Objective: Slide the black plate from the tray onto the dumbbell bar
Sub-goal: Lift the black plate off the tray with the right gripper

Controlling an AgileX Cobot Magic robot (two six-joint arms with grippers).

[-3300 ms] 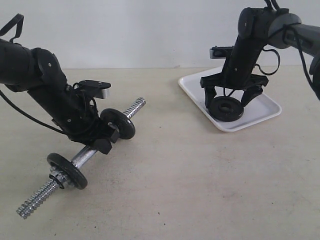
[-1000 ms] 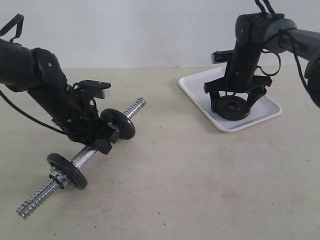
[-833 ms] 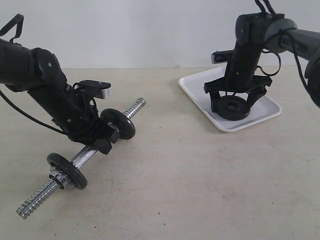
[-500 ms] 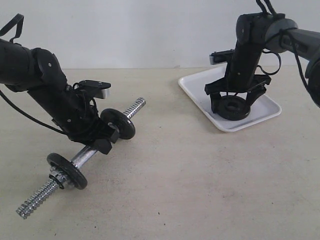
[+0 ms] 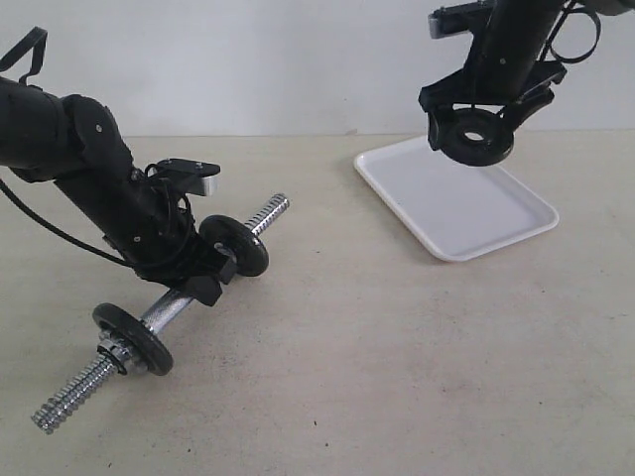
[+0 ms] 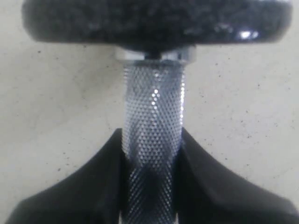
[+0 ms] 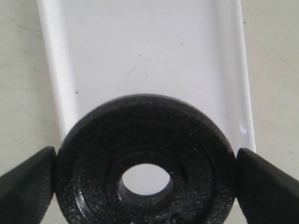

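Plate: your right claw (image 5: 476, 127) has the black plate (image 5: 474, 136) pinched by its rim, jaws spread wide, hanging above the tray (image 5: 466, 203).
Bar: left claw (image 5: 201, 281) clamps the dumbbell bar (image 5: 169, 309) mid-grip, held level.
Risk: rim grip only, so a fast swing could twist or drop it. A crooked hole will snag the threads.
Neighbours: a disc (image 5: 241, 245) sits just behind the free threaded end (image 5: 270, 210), so the landing zone is short.
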